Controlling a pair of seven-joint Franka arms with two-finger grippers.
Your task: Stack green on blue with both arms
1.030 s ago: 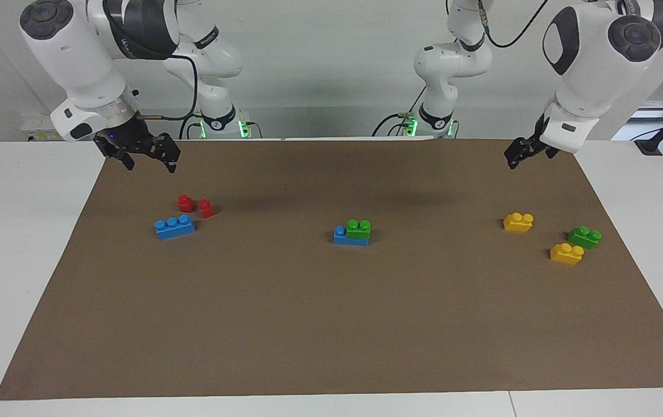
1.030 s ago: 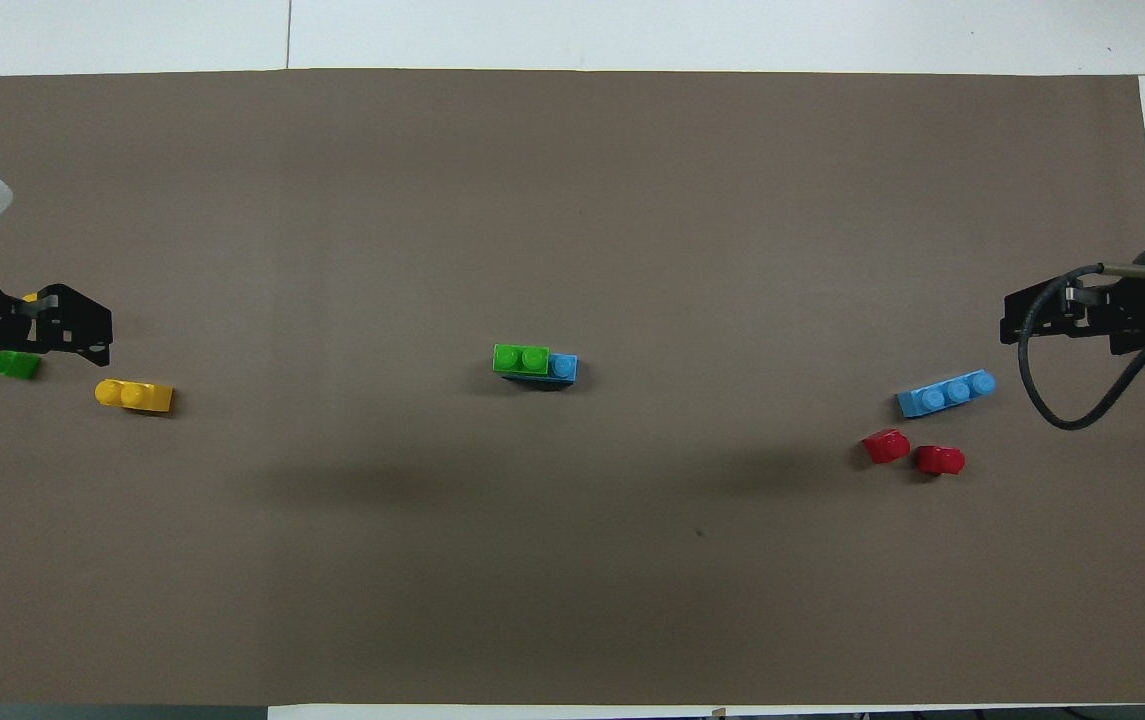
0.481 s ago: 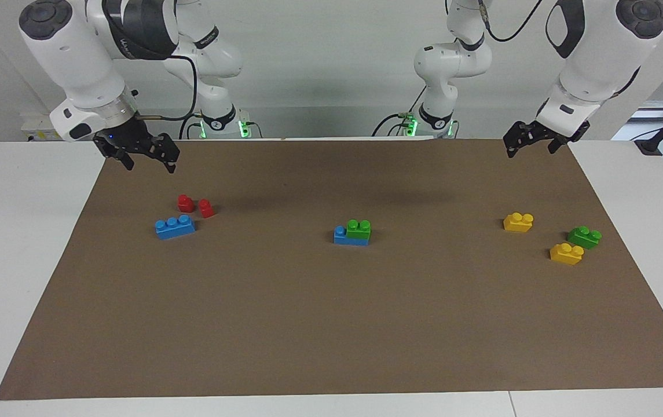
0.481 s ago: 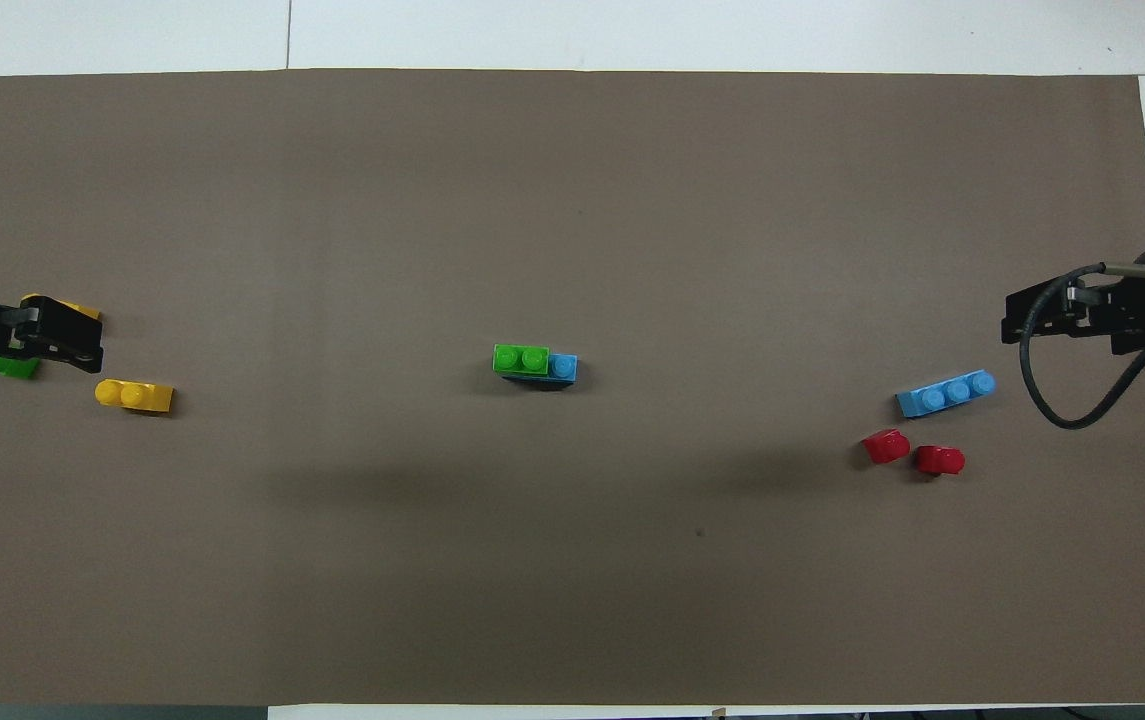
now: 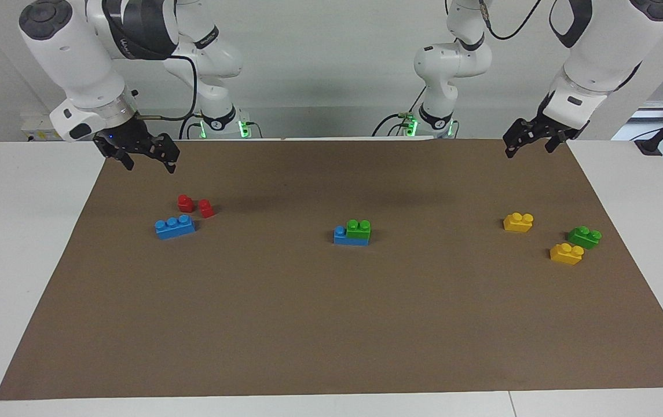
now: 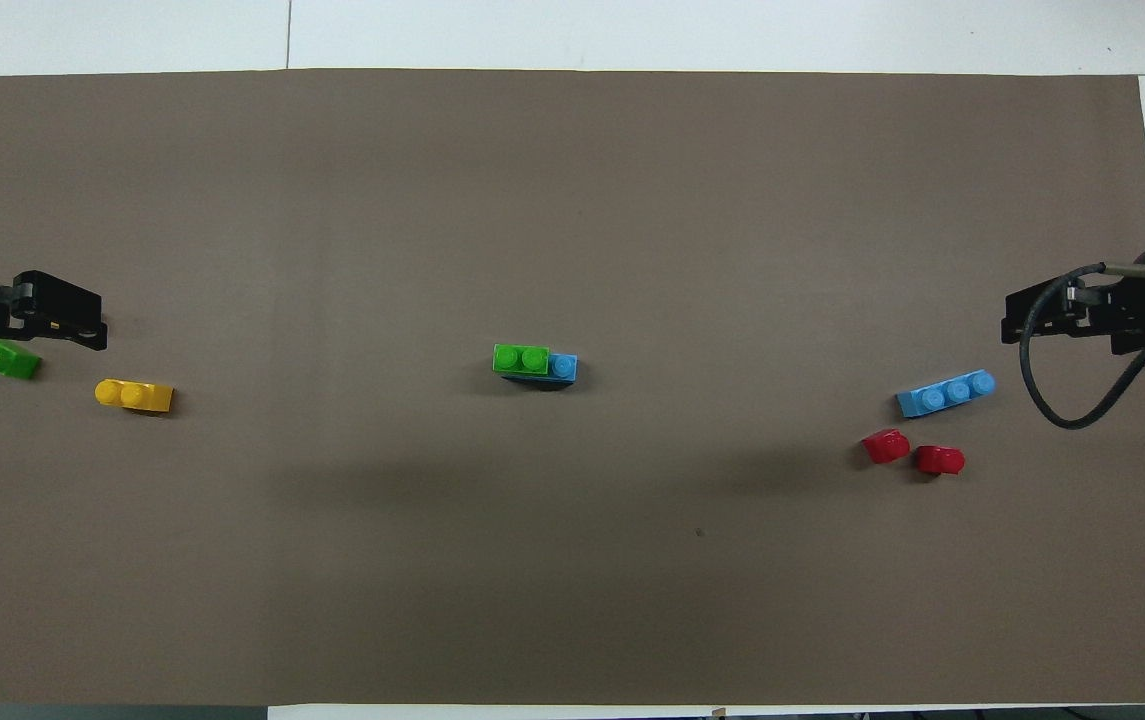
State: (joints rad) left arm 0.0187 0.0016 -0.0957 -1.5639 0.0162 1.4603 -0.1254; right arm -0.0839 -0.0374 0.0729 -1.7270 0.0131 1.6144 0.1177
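The green brick [image 5: 358,229] sits pressed onto the blue brick [image 5: 343,236] at the middle of the brown mat [image 5: 331,324], one blue stud left bare. Both look light, rigid, smooth plastic, best pinched across the flat long sides below the studs. Up over the middle of the mat's left and right ends, the left gripper [image 5: 530,140] and right gripper [image 5: 141,153] hang spread wide, empty.

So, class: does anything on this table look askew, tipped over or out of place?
No: the two red bricks beside the spare blue brick stand upright, studs up. The green brick sits square on its blue brick.
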